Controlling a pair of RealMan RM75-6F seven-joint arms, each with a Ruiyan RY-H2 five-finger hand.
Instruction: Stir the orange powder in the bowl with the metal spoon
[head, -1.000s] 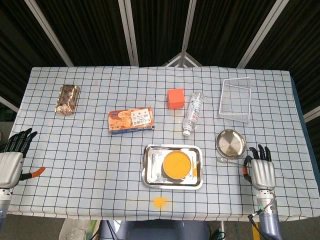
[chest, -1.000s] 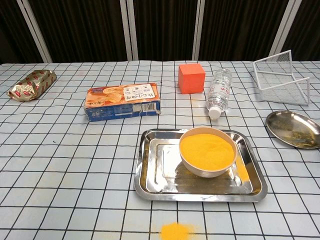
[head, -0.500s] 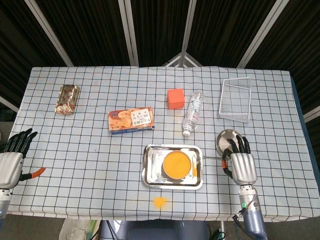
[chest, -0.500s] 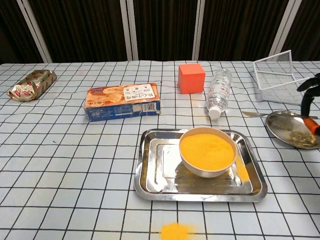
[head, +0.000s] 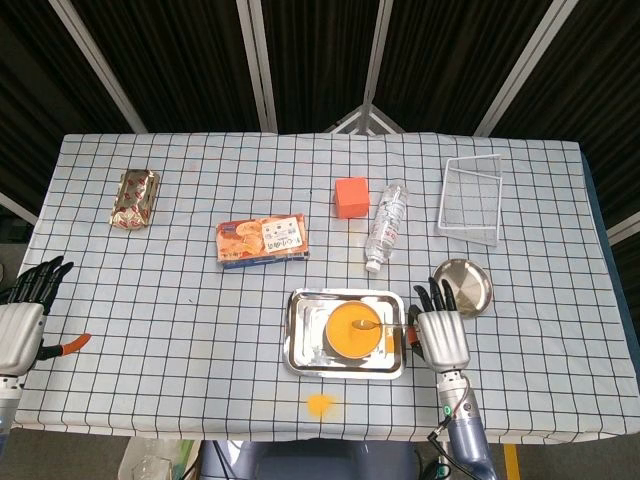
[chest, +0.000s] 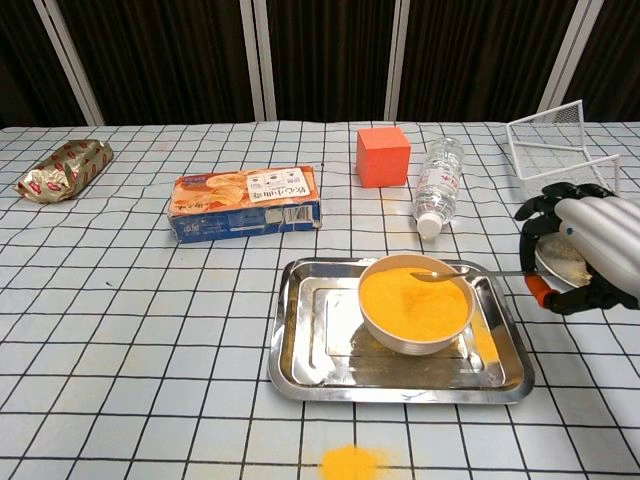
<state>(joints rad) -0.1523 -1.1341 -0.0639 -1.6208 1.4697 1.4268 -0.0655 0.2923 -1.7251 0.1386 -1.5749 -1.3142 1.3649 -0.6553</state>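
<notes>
Glossy metal tray (chest: 300, 345), metal spoon (chest: 470, 273); matt orange powder (chest: 413, 300); cloth tablecloth (chest: 130, 330).

Biscuit box (chest: 246, 204), left of the orange cube (chest: 383, 156): printed lettering and a white label panel on its top face, too small to read. Water bottle (chest: 436, 185), right of the cube: label with red marks, illegible. Foil snack packet (chest: 63, 168), far left of the cube: red print, unreadable.

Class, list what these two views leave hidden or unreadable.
- Left hand: head view, cut by the left edge; absent from chest view.
- Right hand: chest view, cut by the right edge; its grip on the metal spoon is hidden.
- Biscuit box print: too small to read in both views.
</notes>
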